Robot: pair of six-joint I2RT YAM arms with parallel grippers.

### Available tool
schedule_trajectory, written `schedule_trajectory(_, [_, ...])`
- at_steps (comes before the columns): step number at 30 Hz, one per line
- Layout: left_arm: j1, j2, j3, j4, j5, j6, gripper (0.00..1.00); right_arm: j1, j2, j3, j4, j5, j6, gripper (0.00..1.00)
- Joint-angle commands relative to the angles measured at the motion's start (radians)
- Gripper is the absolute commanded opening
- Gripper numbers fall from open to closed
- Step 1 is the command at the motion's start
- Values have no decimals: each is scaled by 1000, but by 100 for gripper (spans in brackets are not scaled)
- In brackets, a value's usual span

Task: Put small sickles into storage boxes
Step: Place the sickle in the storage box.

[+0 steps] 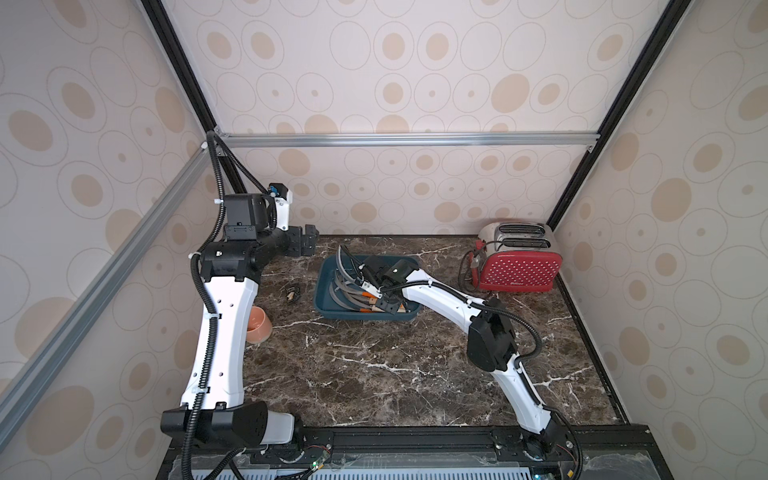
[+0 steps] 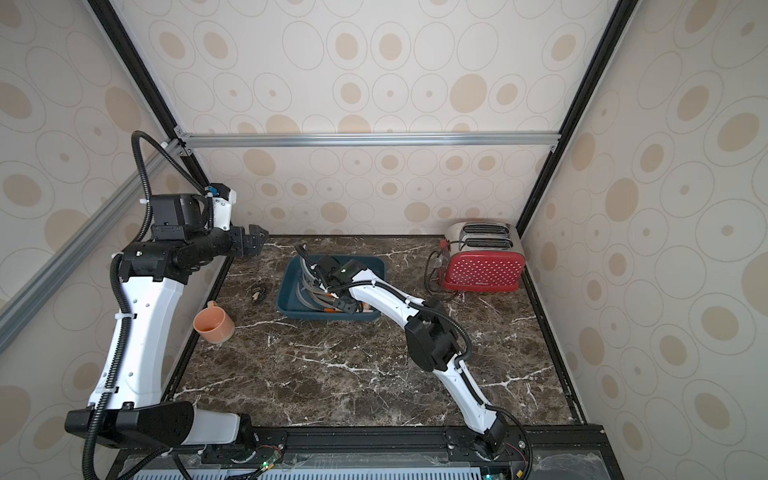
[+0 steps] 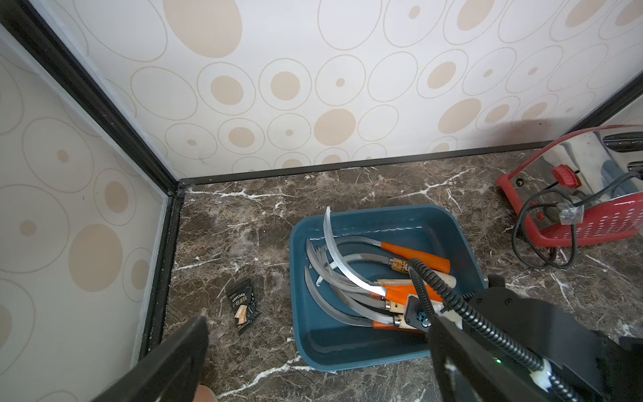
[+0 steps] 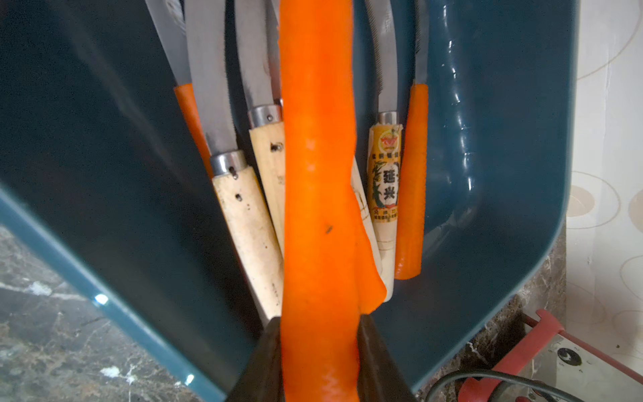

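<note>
The teal-blue storage box (image 1: 323,291) (image 2: 286,293) lies at the back middle of the marble table. Several small sickles (image 3: 348,296) are piled in it, with grey curved blades and orange or pale wood handles. My right gripper (image 4: 318,323) (image 1: 387,300) hangs low over the box's near right part, shut on the orange handle of one small sickle (image 4: 316,174). That sickle's blade (image 3: 338,255) sticks up past the box's far left rim. My left gripper (image 1: 308,245) (image 3: 318,348) is raised at the back left, open with nothing between its fingers.
A red dotted toaster (image 1: 517,268) with a coiled black cord (image 1: 465,270) stands at the back right. A small black snack packet (image 1: 293,293) lies left of the box. An orange-pink cup (image 2: 214,324) sits near the left edge, by the left arm.
</note>
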Motion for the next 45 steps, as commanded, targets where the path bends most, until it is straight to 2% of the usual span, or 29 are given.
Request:
schedule_trajectory(1, [-1,-13,25,-22,14,-9,99,-2,10,19,-43,-12,-31,18])
schedule_trajectory(35, [0,-8,29,-22,79,-17,99,-17,78,101,-128,22,-67,18])
schedule_trajectory(45, [0,-11,32,-21,91,-11,99,-16,73,89,-130,22,-69,27])
